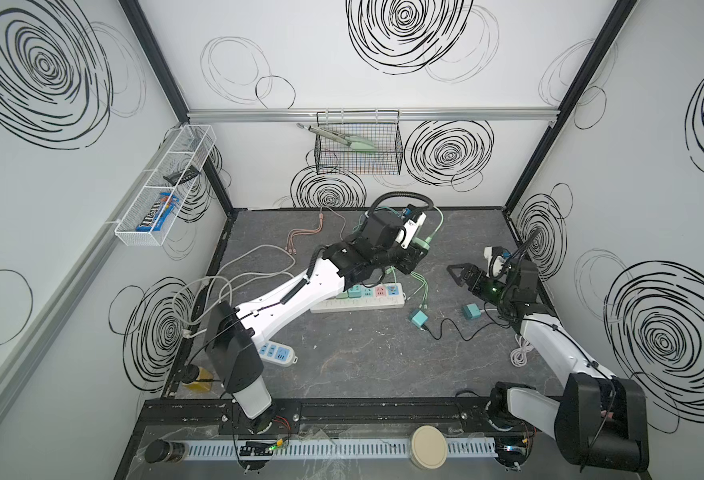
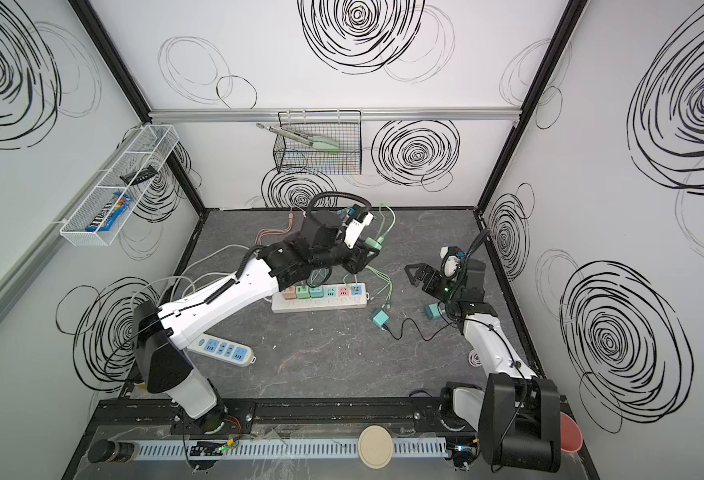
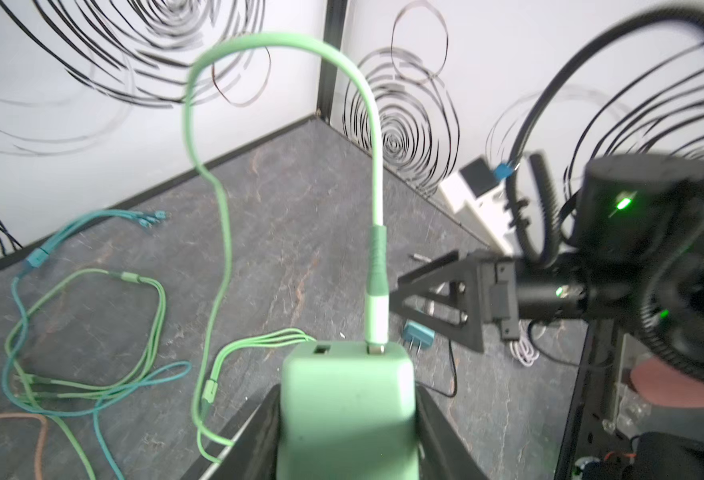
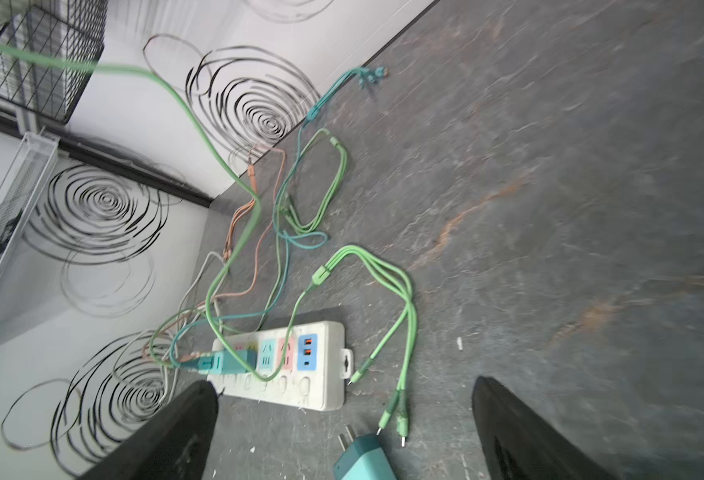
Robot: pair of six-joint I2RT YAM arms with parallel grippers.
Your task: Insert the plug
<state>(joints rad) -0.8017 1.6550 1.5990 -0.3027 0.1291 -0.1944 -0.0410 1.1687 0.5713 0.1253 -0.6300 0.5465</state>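
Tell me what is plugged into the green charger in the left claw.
A green cable fills one port; the neighbouring port is empty. The green charger's prongs are hidden within the left claw.

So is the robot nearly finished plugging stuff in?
Only partly.

Done: some chargers already sit in the white power strip.

In hand: the left pincer grips a green charger, lifted off the table, with its cable attached.

Left: pushing it into a free socket. Two teal chargers lie loose on the table, and the right pincer is open, holding nothing.
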